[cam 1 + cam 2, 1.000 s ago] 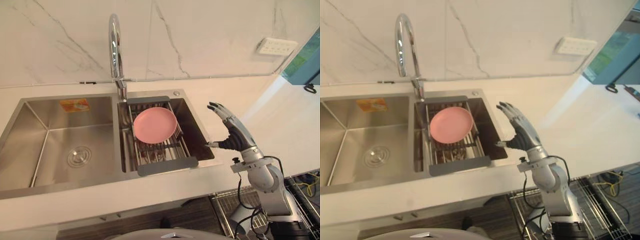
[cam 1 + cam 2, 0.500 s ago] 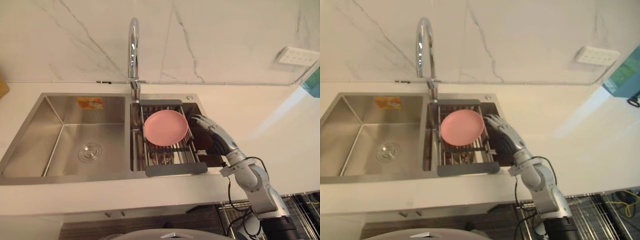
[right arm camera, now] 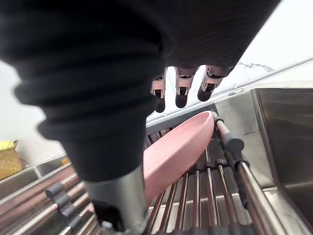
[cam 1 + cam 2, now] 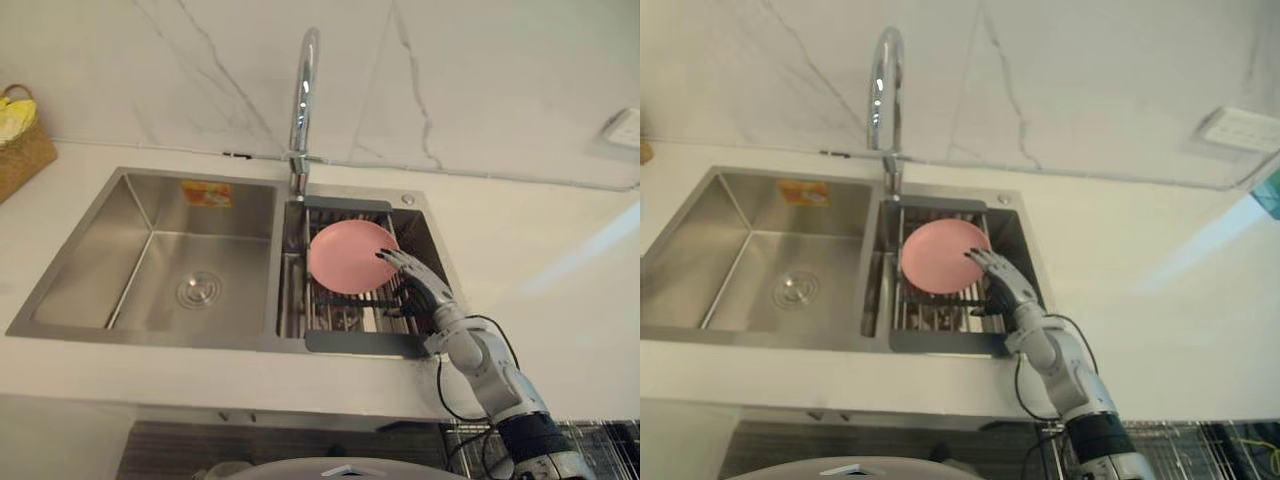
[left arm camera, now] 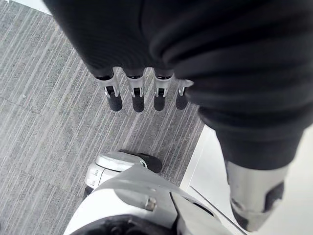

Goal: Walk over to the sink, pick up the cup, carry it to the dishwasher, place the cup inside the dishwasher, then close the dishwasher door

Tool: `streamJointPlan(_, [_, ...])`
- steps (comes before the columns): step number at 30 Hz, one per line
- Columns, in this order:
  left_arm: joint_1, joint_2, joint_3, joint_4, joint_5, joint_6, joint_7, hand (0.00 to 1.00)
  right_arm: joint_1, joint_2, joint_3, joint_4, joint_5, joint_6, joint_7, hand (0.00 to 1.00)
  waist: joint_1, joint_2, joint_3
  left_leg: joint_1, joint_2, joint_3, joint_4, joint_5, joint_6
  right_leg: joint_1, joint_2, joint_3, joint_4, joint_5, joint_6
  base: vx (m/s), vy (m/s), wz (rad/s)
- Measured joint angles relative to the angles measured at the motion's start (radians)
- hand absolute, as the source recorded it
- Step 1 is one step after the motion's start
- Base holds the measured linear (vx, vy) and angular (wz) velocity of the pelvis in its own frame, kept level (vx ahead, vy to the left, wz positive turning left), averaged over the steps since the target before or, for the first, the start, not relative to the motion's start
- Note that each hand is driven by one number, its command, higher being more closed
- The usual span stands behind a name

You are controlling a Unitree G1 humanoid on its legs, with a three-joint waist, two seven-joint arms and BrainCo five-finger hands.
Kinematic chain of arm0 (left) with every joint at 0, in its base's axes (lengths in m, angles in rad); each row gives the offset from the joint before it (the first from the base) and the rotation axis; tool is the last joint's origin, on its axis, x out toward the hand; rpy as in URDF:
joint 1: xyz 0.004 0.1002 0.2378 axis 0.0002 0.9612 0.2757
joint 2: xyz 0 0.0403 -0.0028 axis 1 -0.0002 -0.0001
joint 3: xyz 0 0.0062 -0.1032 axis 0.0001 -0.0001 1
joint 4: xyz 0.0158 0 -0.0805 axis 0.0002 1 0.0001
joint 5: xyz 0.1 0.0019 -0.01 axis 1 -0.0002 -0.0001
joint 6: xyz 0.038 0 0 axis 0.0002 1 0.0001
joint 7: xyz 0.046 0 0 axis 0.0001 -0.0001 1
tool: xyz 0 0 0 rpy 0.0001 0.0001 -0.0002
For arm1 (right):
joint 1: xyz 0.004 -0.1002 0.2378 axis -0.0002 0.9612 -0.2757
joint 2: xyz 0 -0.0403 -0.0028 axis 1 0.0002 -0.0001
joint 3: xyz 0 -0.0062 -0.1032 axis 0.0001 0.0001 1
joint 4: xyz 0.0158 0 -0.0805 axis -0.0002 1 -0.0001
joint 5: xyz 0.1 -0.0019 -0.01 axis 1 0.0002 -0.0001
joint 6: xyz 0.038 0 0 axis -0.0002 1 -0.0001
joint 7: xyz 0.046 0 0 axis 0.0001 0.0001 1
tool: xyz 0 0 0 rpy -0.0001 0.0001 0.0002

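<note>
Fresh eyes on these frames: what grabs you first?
The round pink plate lying on the metal wire rack across the right basin of the steel sink, the one bright colour there. The robot's right hand extends over the plate's right edge with fingers straight, and the tall chrome faucet rises just behind.

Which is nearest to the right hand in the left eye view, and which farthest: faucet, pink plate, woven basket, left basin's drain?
From the right hand:
1. pink plate, on the rack, just by the hand.
2. faucet, behind the rack.
3. drain, in the left basin.
4. woven basket, far left on the counter.
</note>
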Motion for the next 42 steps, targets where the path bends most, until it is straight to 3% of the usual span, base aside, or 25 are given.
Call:
streamJointPlan(11, [0.01, -0.001, 0.039, -0.027, 0.003, 0.007, -0.002, 0.0, -0.083, 0.021, 0.102, 0.1, -0.197, -0.001, -0.12, 0.0, 0.018, -0.019, 0.016, -0.004, -0.002, -0.028, -0.029, 0.027, 0.0, 0.003, -0.001, -0.03, 0.0, -0.001, 0.001, -0.02, -0.006, 0.09])
streamJointPlan(20, [0.006, 0.001, 0.045, -0.036, 0.014, 0.007, -0.011, 0.0, -0.149, 0.018, 0.167, 0.161, -0.27, 0.031, -0.154, 0.0, 0.039, -0.028, 0.02, -0.009, -0.006, -0.043, -0.03, 0.032, 0.001, 0.004, -0.005, -0.043, 0.004, -0.001, 0.001, 0.0, 0.002, 0.05])
streamJointPlan(21, [0.006, 0.002, 0.045, -0.036, 0.015, 0.007, -0.011, 0.0, -0.159, 0.018, 0.167, 0.179, -0.287, 0.045, -0.166, 1.0, 0.04, -0.03, 0.022, -0.012, -0.008, -0.053, -0.029, 0.034, 0.002, 0.007, -0.008, -0.054, 0.004, -0.002, 0.002, 0.0, 0.008, 0.16])
streamJointPlan(42, [-0.003, 0.006, 0.033, -0.035, 0.042, 0.004, -0.02, 0.0, -0.183, 0.019, 0.202, 0.32, -0.382, 0.157, -0.235, 1.0, 0.059, -0.031, 0.031, -0.006, -0.015, -0.053, -0.03, 0.033, 0.0, 0.015, -0.016, -0.055, 0.004, -0.002, 0.004, 0.0, 0.0, 0.01])
